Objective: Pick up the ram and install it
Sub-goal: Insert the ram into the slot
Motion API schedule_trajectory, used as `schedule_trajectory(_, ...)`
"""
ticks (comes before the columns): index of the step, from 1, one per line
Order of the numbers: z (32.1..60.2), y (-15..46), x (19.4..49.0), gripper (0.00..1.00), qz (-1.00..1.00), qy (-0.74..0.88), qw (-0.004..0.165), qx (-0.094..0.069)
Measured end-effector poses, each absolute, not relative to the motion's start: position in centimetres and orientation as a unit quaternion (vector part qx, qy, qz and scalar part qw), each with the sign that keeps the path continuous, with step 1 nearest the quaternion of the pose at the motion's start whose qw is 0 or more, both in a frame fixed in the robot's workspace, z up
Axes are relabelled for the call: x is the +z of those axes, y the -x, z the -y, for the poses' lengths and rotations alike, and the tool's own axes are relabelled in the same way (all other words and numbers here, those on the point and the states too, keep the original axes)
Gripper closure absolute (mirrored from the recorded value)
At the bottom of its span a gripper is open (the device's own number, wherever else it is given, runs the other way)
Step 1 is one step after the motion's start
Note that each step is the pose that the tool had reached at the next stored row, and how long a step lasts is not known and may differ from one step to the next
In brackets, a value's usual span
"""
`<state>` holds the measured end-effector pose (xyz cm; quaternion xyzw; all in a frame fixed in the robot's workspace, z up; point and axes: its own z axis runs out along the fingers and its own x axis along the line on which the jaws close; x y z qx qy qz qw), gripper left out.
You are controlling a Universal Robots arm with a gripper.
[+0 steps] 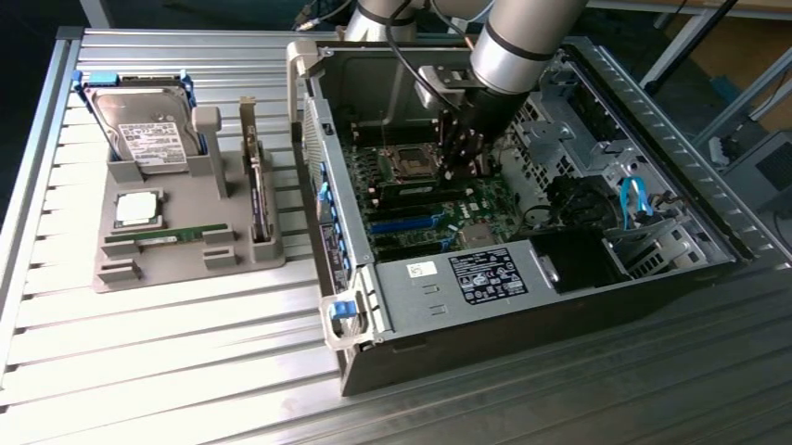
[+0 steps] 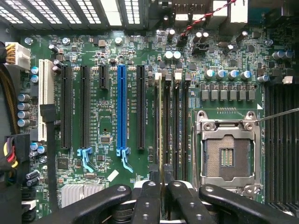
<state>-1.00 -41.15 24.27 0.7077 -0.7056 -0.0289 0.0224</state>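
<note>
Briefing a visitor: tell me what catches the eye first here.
The robot arm reaches into the open computer case at the exterior view's right. Its tool pinches the ram edge-on at the memory slots, beside the empty processor socket. A hard drive stands at the exterior view's left.

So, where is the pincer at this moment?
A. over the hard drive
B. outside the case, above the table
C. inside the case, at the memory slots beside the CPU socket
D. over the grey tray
C: the pincer reaches down into the case, and the wrist view shows it shut on the ram, edge-on along the memory slots beside the CPU socket.
</note>
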Motion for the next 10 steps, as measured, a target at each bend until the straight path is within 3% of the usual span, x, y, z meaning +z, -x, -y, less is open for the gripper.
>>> schedule_trajectory(10, 41.15, 1.00, 23.94, 0.87, 0.706, -0.708, 0.023, -0.029)
